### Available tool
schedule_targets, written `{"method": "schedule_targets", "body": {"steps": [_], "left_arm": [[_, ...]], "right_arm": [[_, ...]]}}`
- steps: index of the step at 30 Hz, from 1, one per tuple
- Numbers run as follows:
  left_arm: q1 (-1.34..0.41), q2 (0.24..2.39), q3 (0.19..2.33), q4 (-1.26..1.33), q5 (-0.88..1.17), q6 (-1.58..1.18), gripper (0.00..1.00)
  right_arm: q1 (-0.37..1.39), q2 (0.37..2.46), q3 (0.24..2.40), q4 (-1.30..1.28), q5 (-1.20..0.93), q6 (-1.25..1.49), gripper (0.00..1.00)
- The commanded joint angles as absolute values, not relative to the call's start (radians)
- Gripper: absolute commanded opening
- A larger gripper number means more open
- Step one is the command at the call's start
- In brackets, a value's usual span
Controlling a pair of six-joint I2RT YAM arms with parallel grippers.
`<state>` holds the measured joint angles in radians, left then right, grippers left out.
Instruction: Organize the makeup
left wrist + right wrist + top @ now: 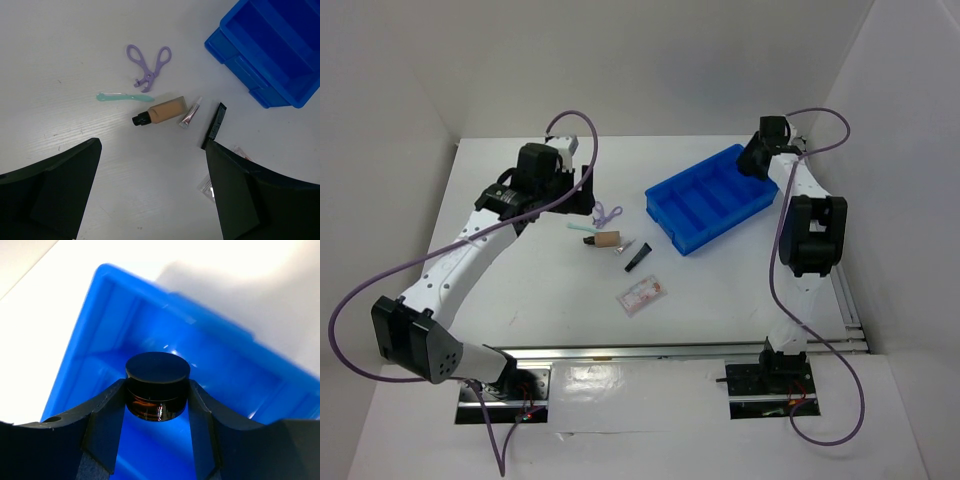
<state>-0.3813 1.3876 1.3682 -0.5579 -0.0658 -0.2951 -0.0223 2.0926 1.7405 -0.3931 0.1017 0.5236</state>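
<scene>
right fingers (119, 402) grip round black pot (157, 371) over bin (100, 335) (left fingers (60, 190) apart)

We see two arms built of white links and bulky black joints. The left arm (470, 245) has a row of small dark dots along its white link and a grey shell (448, 352), also dotted, at its lower joint. The right arm (798, 185) has a large black joint block below its white link. A purple cable (350, 310) runs in loose loops beside each arm. Each black base (772, 372) is fixed to a metal plate, with thin red wires (526, 406) by it. The left hand (152, 150) has broad matte black fingers (55, 195). The right hand (157, 395) has the same, with a small round hole (52, 418) in one finger.
</scene>
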Motion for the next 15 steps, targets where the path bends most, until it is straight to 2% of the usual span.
{"method": "schedule_targets", "body": {"steps": [1,2,4,6,7,8,11,13,15], "left_arm": [[-0.385,1.382,1.4,-0.544,-0.074,-0.311,1.0],[-0.385,1.406,1.413,-0.558,-0.063,-0.311,1.0],[-0.385,1.428,1.434,-0.583,-0.063,-0.311,1.0],[-0.385,1.446,1.446,-0.598,-0.063,-0.311,1.0],[-0.385,1.459,1.447,-0.609,-0.052,-0.311,1.0],[-0.385,1.459,1.457,-0.609,-0.052,-0.311,1.0],[-0.385,1.459,1.457,-0.609,-0.043,-0.311,1.0],[-0.385,1.448,1.457,-0.609,-0.043,-0.311,1.0],[-0.385,1.448,1.457,-0.609,-0.052,-0.321,1.0]], "right_arm": [[-0.032,2.123,1.816,-0.371,0.11,0.523,0.36],[-0.032,2.132,1.816,-0.371,0.11,0.523,0.37],[-0.032,2.132,1.816,-0.371,0.11,0.523,0.57],[-0.041,2.143,1.825,-0.371,0.11,0.523,0.7],[-0.041,2.143,1.825,-0.371,0.11,0.523,0.8],[-0.041,2.143,1.825,-0.382,0.121,0.523,0.83],[-0.041,2.08,1.796,-0.358,0.121,0.523,0.88],[-0.041,2.037,1.772,-0.347,0.121,0.523,0.88],[-0.023,1.962,1.743,-0.321,0.143,0.506,0.83]]}}
